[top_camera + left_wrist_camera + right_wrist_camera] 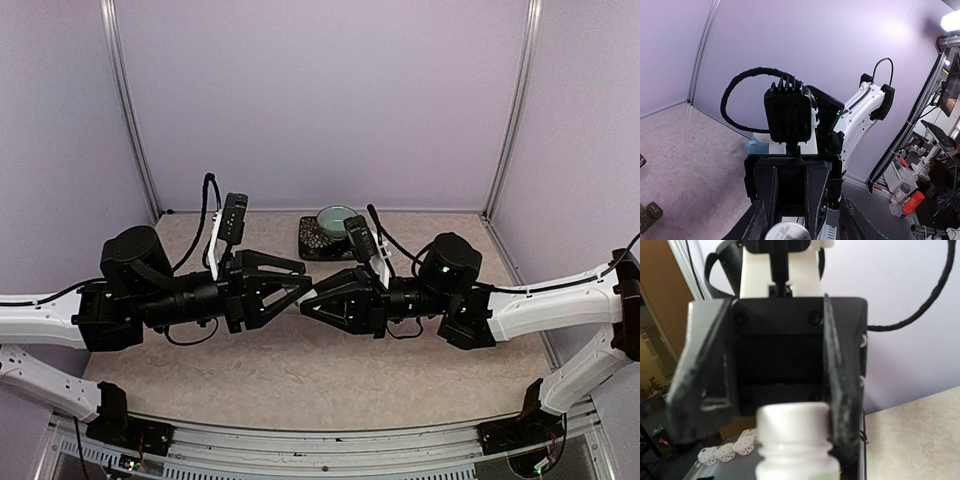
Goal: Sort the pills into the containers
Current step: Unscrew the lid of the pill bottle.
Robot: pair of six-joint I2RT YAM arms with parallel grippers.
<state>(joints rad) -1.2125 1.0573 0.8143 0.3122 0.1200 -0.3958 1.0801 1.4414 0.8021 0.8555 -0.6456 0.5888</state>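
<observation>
Dark green strip of square lidded containers (647, 215) only shows in the left wrist view's corner. Left gripper (300, 285) jaws are about half open, right gripper (316, 298) is pinching a white plastic bottle (794, 440).

Dark green containers (650, 212) lie flat, cropped

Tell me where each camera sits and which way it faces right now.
Top external: above and behind the robot, looking down on the table; both arms show, left gripper and right gripper tip to tip at centre.
Left wrist: faces the right gripper head-on, right arm behind; its own fingers at the bottom edge.
Right wrist: faces the left gripper head-on past a white bottle; its own fingers don't clearly show.
Shared: the two wrist views look straight at each other.
</observation>
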